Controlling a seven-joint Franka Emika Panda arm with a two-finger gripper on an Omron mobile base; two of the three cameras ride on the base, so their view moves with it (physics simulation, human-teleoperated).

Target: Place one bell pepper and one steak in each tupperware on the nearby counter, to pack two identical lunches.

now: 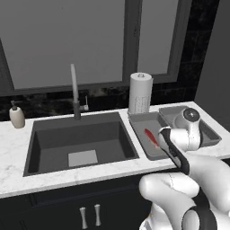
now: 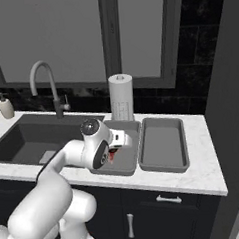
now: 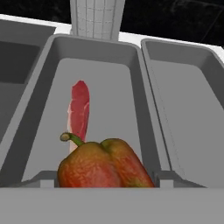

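Note:
A red-orange bell pepper (image 3: 103,164) with a green stem sits between the two fingertips of my gripper (image 3: 105,181), which is shut on it. It hangs over the near end of the left grey tupperware (image 3: 113,57). A red steak (image 3: 80,111) lies lengthwise on that tupperware's floor, just beyond the pepper. The right tupperware (image 3: 192,100) beside it holds nothing. From the right base view, the gripper (image 2: 115,151) hovers over the left tupperware (image 2: 129,156), with a bit of red showing under the hand. The left base view shows the steak (image 1: 150,137) in the left tupperware (image 1: 141,121).
Both tupperwares stand side by side on the white marbled counter (image 1: 13,152), right of the dark sunken sink (image 1: 76,139). A paper towel roll (image 1: 140,93) stands right behind them. A faucet (image 1: 74,90) and a soap dispenser (image 1: 17,116) line the back edge.

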